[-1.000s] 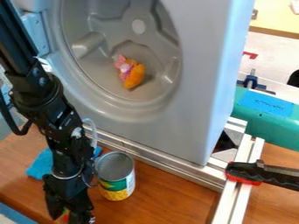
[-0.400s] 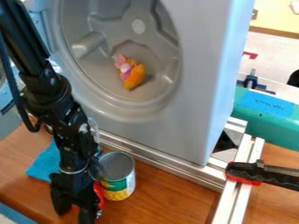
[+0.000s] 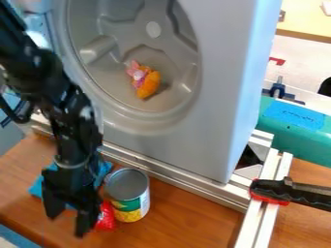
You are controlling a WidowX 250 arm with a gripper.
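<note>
Hanging nr red obj, claw parted

Black nearly all over, with bulky rounded joints, a dark cable looping out at one side, a thin pale band above chunky black fingers, and small bright flecks, possibly screws.
</note>
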